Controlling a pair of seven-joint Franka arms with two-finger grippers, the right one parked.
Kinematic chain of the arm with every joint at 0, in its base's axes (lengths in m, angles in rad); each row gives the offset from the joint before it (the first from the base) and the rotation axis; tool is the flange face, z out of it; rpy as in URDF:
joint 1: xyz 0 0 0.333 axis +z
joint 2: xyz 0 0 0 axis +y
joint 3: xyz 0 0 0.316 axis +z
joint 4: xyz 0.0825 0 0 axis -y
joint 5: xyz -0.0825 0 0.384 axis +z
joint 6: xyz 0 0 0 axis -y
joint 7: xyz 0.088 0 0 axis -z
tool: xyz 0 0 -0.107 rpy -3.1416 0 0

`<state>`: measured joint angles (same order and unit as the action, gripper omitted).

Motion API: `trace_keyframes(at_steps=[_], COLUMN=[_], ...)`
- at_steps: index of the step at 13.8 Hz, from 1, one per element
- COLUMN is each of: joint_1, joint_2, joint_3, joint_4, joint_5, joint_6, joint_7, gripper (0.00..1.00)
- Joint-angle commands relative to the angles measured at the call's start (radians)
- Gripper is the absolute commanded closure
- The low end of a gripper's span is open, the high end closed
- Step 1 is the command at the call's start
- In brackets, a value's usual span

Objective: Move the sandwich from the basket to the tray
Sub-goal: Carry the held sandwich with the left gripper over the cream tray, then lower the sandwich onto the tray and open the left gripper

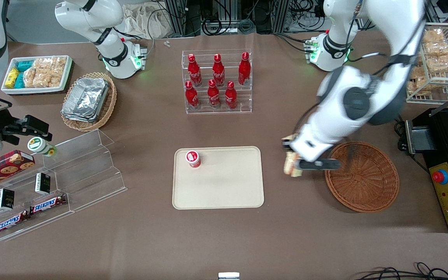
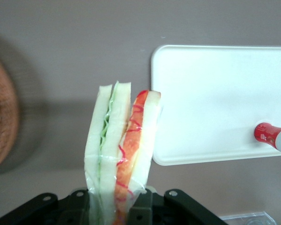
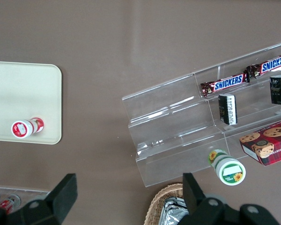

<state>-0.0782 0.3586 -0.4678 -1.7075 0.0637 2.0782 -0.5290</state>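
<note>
we see the left arm's gripper [image 1: 294, 165] hanging above bare table, in the gap between the tray [image 1: 218, 202] and the basket [image 1: 368, 190]. its jaws are closed narrowly on the sandwich [image 1: 291, 163], gripping it at one end so that the wedge sticks out past the fingertips. from the wrist camera the sandwich [image 2: 119, 154] is plainly clamped: pale bread slices stand edge-on with a green layer and a red-orange layer between them, all wrapped in clear film, and the black body of the gripper [image 2: 117, 211] closes round its base.

relative to the jaws, the basket [image 2: 2, 122] lies just to one side, toward the working arm's end of the table, round and reddish-brown, with nothing visible inside it. the tray [image 2: 215, 93] lies to the other side, toward the parked arm's end, near the jaws but not beneath them; its nearest rounded corner sits close to the tip of the sandwich in the wrist view. a small red bottle with a white cap [image 1: 193, 158] lies on the tray, at the end farther from the jaws. farther from the front camera than the jaws, a clear rack of red bottles [image 1: 217, 79] stands well apart
</note>
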Motion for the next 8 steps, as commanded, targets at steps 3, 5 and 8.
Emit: trace_keyframes(at_steps=[3, 5, 8], joint_1=[-0.138, -0.165, -0.170], joint_2=[0.291, 0.354, 0.430], joint_3=[0.003, 0.006, 0.008], joint_4=[0.207, 0.258, 0.261], joint_5=[0.176, 0.180, 0.281], joint_6=[0.030, 0.040, 0.123], joint_7=[-0.219, -0.221, -0.212], gripper=[1.00, 1.00, 1.00])
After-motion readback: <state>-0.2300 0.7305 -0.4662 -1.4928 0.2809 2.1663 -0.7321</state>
